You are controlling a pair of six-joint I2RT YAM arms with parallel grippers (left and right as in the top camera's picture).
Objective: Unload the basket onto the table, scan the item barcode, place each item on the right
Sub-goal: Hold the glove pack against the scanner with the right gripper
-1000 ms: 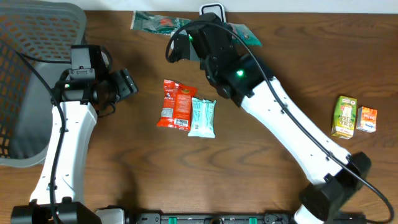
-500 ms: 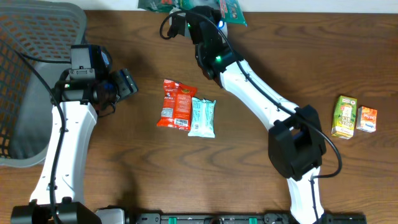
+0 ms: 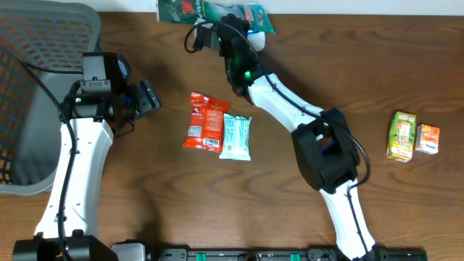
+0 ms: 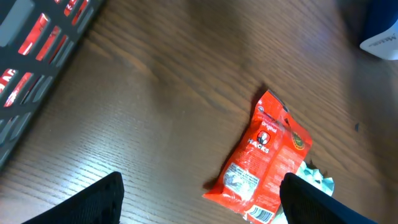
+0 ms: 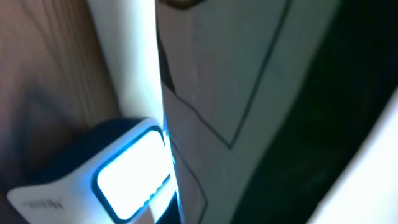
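At the table's (image 3: 348,72) far edge, the right gripper (image 3: 236,20) clenches the green packet (image 3: 178,9) against the glowing scanner (image 5: 134,174). The scan looks underway but unconfirmed. The left gripper (image 3: 147,98) is spread open and empty.

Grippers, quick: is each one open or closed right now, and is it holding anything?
Left gripper: open, holding nothing.
Right gripper: closed, apparently gripping the green packet.
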